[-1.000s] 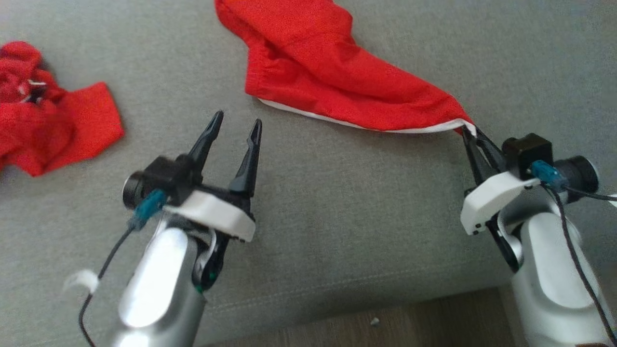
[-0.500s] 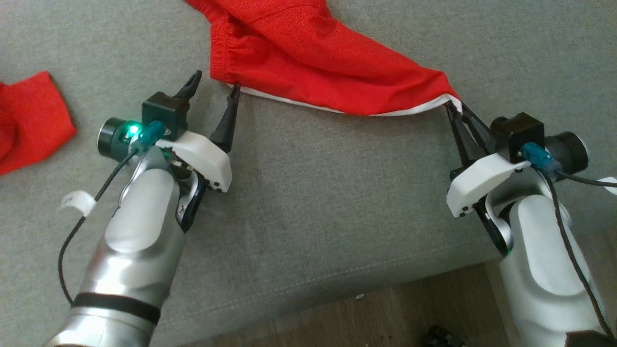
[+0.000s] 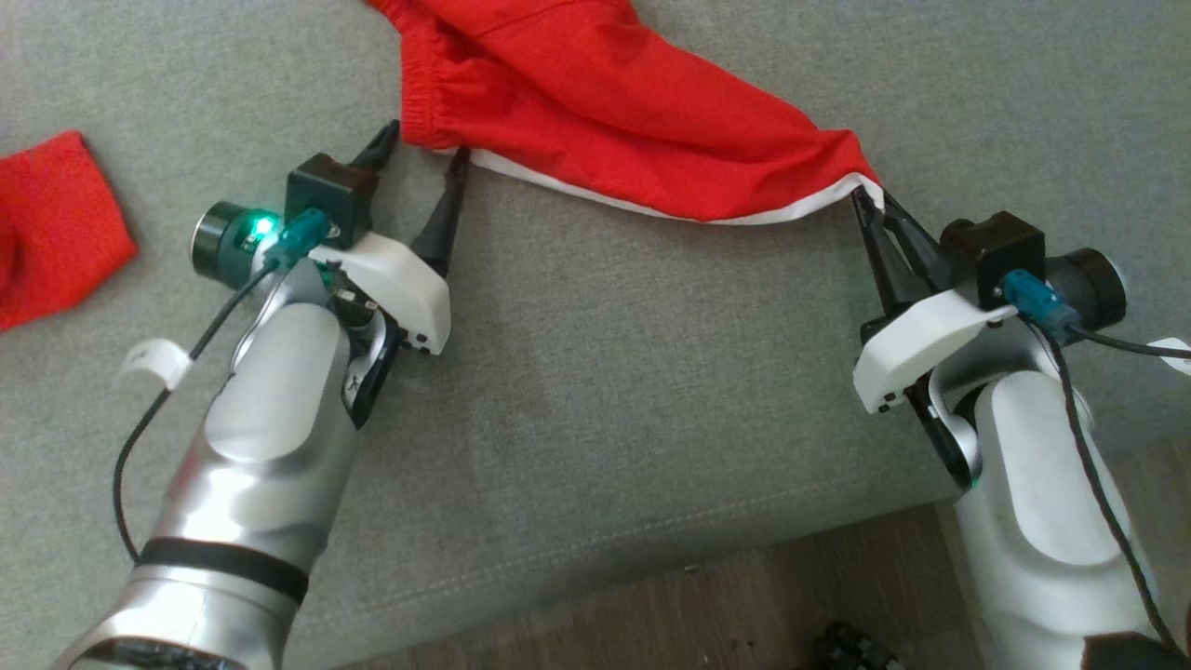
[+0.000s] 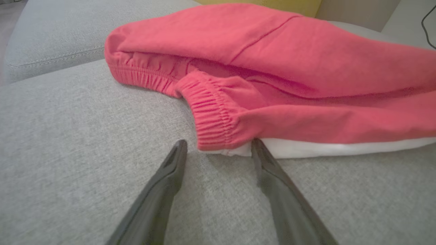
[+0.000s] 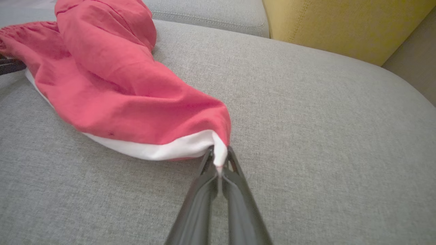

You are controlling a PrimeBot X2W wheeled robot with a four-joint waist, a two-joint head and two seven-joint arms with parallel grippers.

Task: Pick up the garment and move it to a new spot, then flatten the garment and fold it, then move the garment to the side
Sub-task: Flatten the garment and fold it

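The garment is red with a white side stripe and an elastic waistband, and it lies stretched across the grey sofa seat. My left gripper stands open at the waistband's near corner. In the left wrist view the two fingers of the left gripper flank that gathered corner of the garment, tips at its edge. My right gripper is shut on the garment's other end, pinching the white-edged tip. The right wrist view shows the right gripper closed on that tip of the garment.
A second red cloth lies at the seat's left. The seat's front edge drops to a wooden floor, where a small dark object lies. A yellow cushion stands behind the right end.
The head camera has shifted. My open left gripper has gone forward from the bare seat to the waistband corner. The right gripper has kept its hold on the tip.
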